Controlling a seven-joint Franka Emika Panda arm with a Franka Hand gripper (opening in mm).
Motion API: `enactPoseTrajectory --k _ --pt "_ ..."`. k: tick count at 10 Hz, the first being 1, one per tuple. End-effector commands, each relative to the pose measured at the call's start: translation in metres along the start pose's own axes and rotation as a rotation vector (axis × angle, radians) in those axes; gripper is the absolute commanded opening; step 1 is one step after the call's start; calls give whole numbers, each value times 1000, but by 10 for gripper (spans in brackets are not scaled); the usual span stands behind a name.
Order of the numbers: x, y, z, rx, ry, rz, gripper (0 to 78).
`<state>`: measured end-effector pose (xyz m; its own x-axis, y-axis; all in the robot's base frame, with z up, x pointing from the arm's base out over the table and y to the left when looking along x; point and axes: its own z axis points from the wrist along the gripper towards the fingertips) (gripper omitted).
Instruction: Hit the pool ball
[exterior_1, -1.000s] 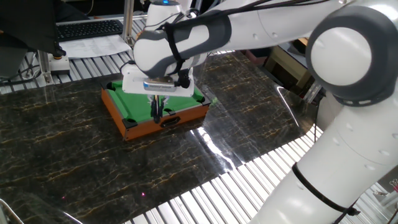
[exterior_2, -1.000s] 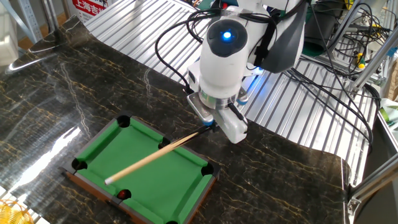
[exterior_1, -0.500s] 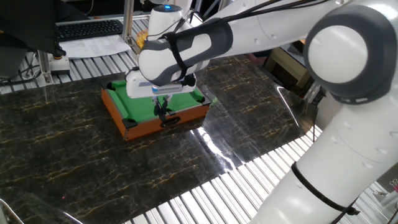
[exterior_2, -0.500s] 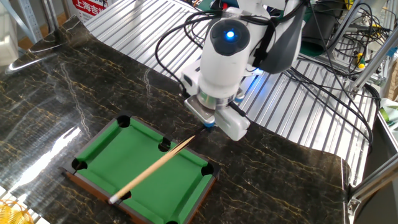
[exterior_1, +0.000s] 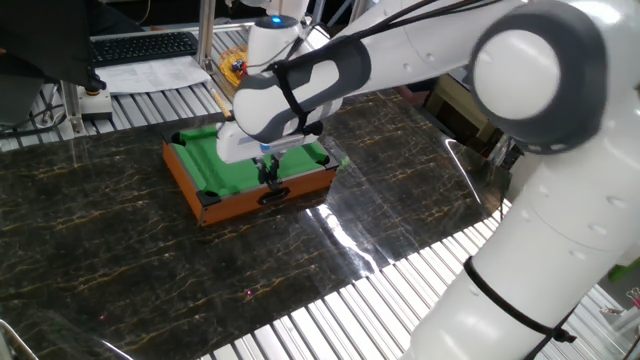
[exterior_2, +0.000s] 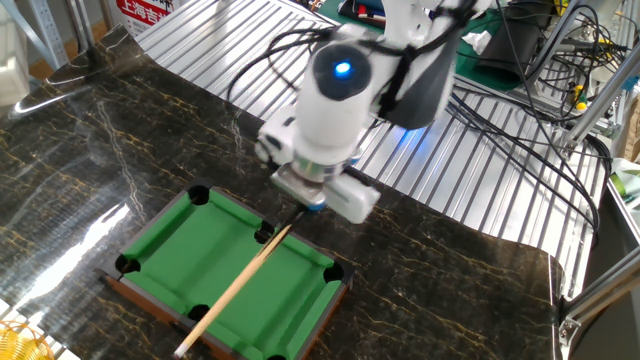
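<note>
A small pool table with green felt (exterior_2: 190, 250) and a brown wooden frame sits on the dark marble top; it also shows in one fixed view (exterior_1: 205, 165). My gripper (exterior_2: 303, 205) hovers over the table's far long side, shut on the thick end of a light wooden cue stick (exterior_2: 238, 287). The cue slants across the felt, and its tip reaches past the near rail by a pocket (exterior_2: 198, 313). No pool ball shows in either view. In one fixed view the gripper (exterior_1: 268, 172) is low over the middle of the table's long side, and the cue is hidden.
The arm's bulky wrist (exterior_2: 335, 95) hangs over the pool table. A keyboard (exterior_1: 140, 45) and papers lie behind on the ribbed metal surface (exterior_1: 150, 95). Cables (exterior_2: 520, 110) trail at the back right. A yellow basket (exterior_2: 20, 340) is at the near left corner.
My gripper swung left and turned, and the cue swept across the felt so its tip now passes the near rail. The red ball by the near pocket is no longer visible.
</note>
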<state>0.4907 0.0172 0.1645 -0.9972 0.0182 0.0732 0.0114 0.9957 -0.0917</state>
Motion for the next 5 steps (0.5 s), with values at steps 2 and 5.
enactPoseTrajectory --k 2,5 --pt "-12 -10 15 14 8 -51 11" --pt "-13 -9 17 12 8 -35 11"
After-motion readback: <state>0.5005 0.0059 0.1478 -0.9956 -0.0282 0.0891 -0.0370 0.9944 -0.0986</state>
